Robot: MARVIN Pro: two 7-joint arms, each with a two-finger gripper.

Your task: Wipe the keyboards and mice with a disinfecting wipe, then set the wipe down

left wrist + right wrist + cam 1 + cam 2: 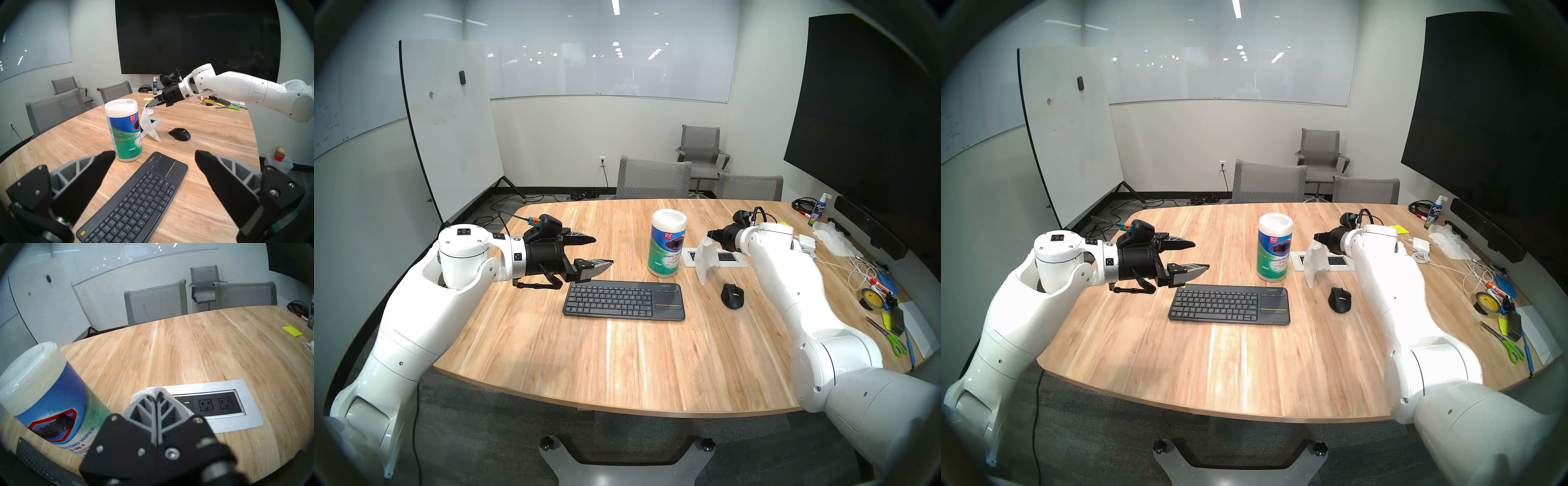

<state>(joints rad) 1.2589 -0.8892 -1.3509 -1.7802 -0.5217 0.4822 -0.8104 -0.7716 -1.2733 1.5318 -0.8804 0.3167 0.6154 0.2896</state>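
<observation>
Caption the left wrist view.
Open left gripper above keyboard; right gripper dangles wipe beside canister.

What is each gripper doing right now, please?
Left gripper: open, empty.
Right gripper: shut on the thin white disinfecting wipe.

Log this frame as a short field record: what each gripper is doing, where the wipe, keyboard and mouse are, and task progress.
left gripper: open, empty, above the keyboard's left end
right gripper: shut on the disinfecting wipe, which hangs in the air
keyboard: flat on the table, in front of the wipes canister
mouse: on the table, right of the keyboard
progress: wiping looks done, wipe not set down yet
</observation>
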